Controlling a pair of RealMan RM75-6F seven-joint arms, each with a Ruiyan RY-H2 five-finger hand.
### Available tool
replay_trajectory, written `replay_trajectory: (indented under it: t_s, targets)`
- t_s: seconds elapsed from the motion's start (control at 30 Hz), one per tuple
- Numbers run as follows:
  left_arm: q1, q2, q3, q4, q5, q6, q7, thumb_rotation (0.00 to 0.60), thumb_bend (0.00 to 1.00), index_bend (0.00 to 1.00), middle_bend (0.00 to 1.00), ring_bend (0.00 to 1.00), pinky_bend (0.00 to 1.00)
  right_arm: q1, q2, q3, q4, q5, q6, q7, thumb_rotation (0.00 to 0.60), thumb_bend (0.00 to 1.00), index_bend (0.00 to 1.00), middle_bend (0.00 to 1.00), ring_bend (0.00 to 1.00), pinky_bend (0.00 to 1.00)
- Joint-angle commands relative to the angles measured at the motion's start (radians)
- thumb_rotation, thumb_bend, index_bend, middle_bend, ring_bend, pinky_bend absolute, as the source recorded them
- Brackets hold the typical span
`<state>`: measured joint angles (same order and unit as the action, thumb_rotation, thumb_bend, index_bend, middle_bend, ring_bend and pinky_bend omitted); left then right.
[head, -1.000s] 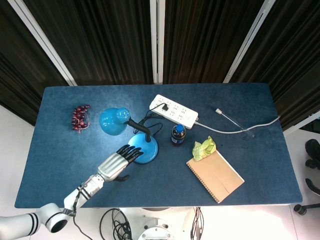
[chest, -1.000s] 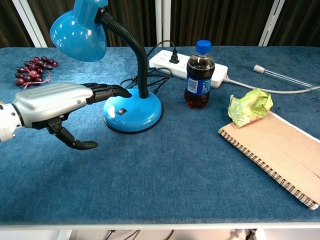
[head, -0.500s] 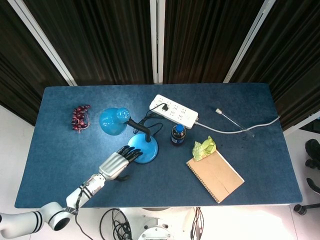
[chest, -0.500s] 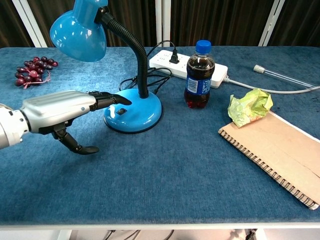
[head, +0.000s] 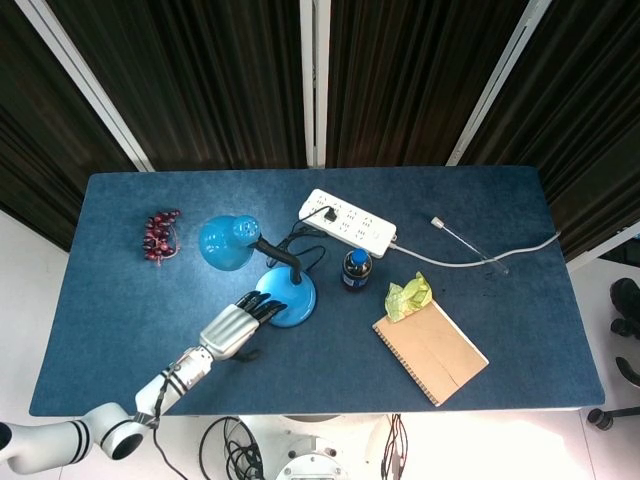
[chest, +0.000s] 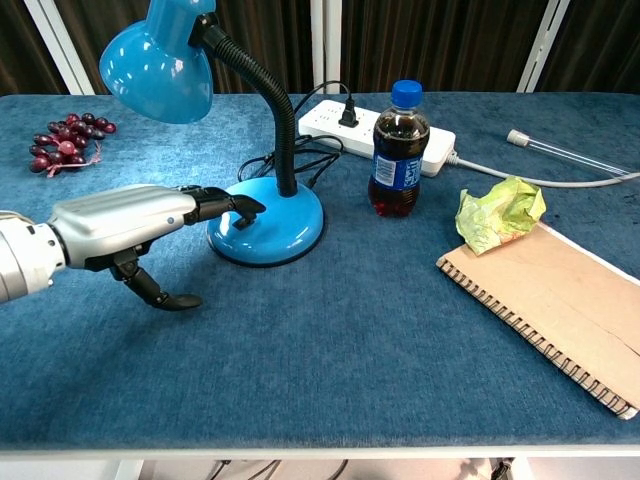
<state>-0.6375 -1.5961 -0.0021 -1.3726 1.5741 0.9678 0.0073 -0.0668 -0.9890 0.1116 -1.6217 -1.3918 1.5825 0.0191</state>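
Note:
A blue desk lamp (head: 283, 296) (chest: 268, 222) stands left of the table's middle, its shade (chest: 158, 65) bent to the left on a black gooseneck. My left hand (head: 237, 322) (chest: 135, 222) reaches in from the lower left, palm down, with its fingers stretched forward over the lamp's round base. Its fingertips (chest: 245, 206) lie at the base's left edge, over the small switch; contact cannot be told. The thumb hangs below, just above the cloth. It holds nothing. My right hand appears in neither view.
A cola bottle (chest: 398, 151) stands right of the lamp, before a white power strip (head: 348, 222) holding the lamp's plug. Crumpled yellow-green paper (chest: 500, 213) and a brown spiral notebook (chest: 560, 307) lie to the right. Red grapes (head: 159, 235) sit far left; a cable (head: 470, 255) runs right.
My left hand has sunk a little and its fingertips have dropped onto the left part of the lamp's base. The lamp and the other things have stayed put.

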Motion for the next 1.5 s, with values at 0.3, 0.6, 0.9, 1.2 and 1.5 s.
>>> replay_trajectory:
  t_s: [0.3, 0.6, 0.9, 1.2, 1.5]
  targets:
    - [0.000, -0.003, 0.011, 0.009, -0.008, 0.009, -0.009, 0.600, 0.26, 0.00, 0.09, 0.00, 0.07, 0.006, -0.007, -0.001, 0.006, 0.002, -0.012, -0.007, 0.600, 0.09, 0.00, 0.00, 0.00, 0.00]
    - [-0.007, -0.026, 0.018, 0.039, -0.007, 0.008, -0.031, 0.600, 0.25, 0.00, 0.09, 0.00, 0.07, 0.003, -0.007, 0.000, 0.005, 0.006, -0.008, -0.010, 0.600, 0.09, 0.00, 0.00, 0.00, 0.00]
    - [-0.009, -0.047, 0.019, 0.071, 0.006, 0.034, -0.053, 0.600, 0.25, 0.00, 0.05, 0.00, 0.07, 0.003, -0.003, 0.003, -0.001, 0.010, -0.007, -0.013, 0.600, 0.09, 0.00, 0.00, 0.00, 0.00]
    - [0.025, 0.045, 0.022, -0.030, 0.022, 0.122, 0.003, 0.600, 0.25, 0.00, 0.02, 0.00, 0.07, 0.004, 0.002, 0.005, -0.015, 0.006, -0.003, -0.024, 0.600, 0.10, 0.00, 0.00, 0.00, 0.00]
    - [0.219, 0.309, 0.129, -0.194, -0.029, 0.293, 0.112, 0.600, 0.25, 0.00, 0.02, 0.00, 0.07, 0.002, 0.011, 0.005, -0.030, -0.009, 0.012, -0.025, 0.600, 0.10, 0.00, 0.00, 0.00, 0.00]
